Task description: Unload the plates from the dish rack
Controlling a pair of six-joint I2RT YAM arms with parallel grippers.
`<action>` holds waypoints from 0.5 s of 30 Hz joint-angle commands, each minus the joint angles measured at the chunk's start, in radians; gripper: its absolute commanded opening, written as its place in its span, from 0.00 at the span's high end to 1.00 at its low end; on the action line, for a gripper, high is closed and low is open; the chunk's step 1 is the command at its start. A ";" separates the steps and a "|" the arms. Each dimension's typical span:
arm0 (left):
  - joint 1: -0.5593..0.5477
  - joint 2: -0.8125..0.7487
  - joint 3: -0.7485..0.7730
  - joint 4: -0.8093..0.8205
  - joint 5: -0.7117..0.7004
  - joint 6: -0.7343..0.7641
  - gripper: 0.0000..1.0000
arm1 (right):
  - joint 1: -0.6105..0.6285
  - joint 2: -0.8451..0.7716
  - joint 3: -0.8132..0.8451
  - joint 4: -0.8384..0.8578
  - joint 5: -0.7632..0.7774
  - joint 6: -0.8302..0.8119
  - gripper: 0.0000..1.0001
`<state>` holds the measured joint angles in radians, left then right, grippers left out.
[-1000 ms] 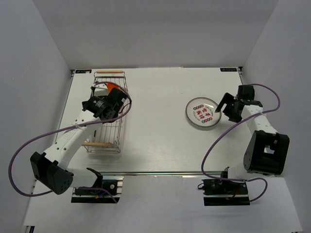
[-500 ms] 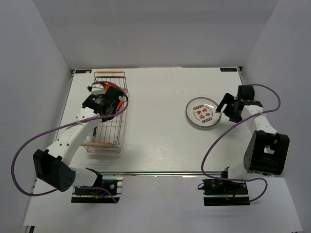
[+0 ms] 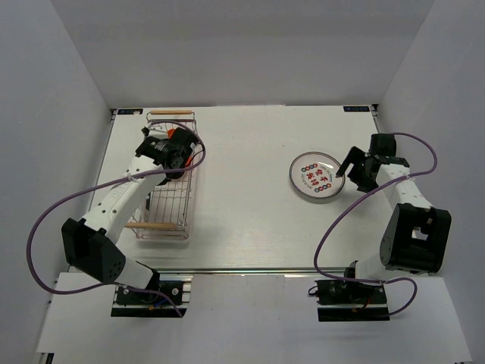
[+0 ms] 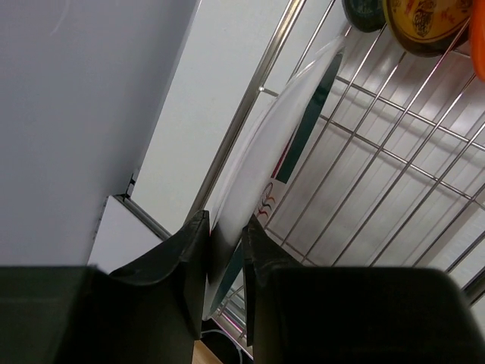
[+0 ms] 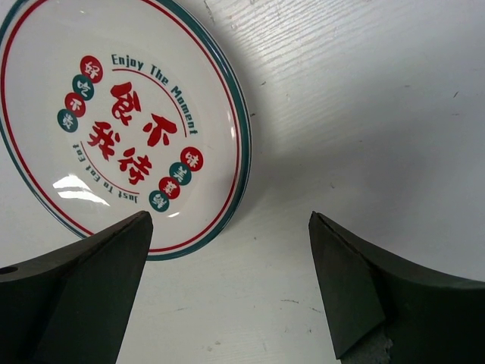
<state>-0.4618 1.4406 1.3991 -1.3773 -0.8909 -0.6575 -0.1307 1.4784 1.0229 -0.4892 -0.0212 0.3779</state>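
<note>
Plates [image 4: 282, 148] upright in dish rack [image 3: 171, 206]

Robotics laboratory test cell: a white table [image 3: 250, 227] boxed in by plain white walls [image 3: 68, 68] on three sides, with two robot arms [image 3: 114, 202] (trailing purple cables [image 3: 30, 243]) bolted along its near edge.

Top view: high, behind the rig, looking down on whole bench [image 3: 242, 220]. Left wrist: close-up inside dish rack [image 4: 260, 91]. Right wrist: close, just above lettered plate [image 5: 121, 129]. Top view covers both.
</note>
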 commanded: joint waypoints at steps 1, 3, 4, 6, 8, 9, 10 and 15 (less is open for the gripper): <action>-0.009 0.001 0.086 -0.034 -0.033 -0.027 1.00 | -0.001 0.010 0.029 -0.025 0.012 -0.007 0.11; -0.009 -0.003 0.104 -0.034 -0.034 -0.014 1.00 | -0.003 0.011 0.029 -0.025 0.007 -0.005 0.11; -0.009 -0.009 0.112 -0.034 -0.036 -0.002 1.00 | -0.003 0.011 0.029 -0.023 0.007 -0.005 0.11; -0.009 -0.025 0.141 -0.034 -0.049 0.015 1.00 | 0.000 0.011 0.029 -0.026 0.006 -0.007 0.11; -0.009 -0.037 0.191 -0.034 -0.052 0.032 1.00 | -0.003 0.010 0.029 -0.026 0.004 -0.005 0.11; -0.009 -0.042 0.211 -0.034 -0.052 0.035 1.00 | 0.000 0.008 0.029 -0.026 -0.003 -0.005 0.11; -0.009 -0.054 0.228 -0.031 -0.054 0.048 1.00 | -0.001 0.008 0.034 -0.029 -0.005 -0.007 0.11; -0.009 -0.115 0.291 0.000 -0.022 0.091 1.00 | -0.001 0.000 0.037 -0.035 -0.005 -0.010 0.11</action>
<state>-0.4660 1.4090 1.6382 -1.3716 -0.8997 -0.5999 -0.1307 1.4837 1.0229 -0.5133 -0.0257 0.3775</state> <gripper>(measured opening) 0.199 0.891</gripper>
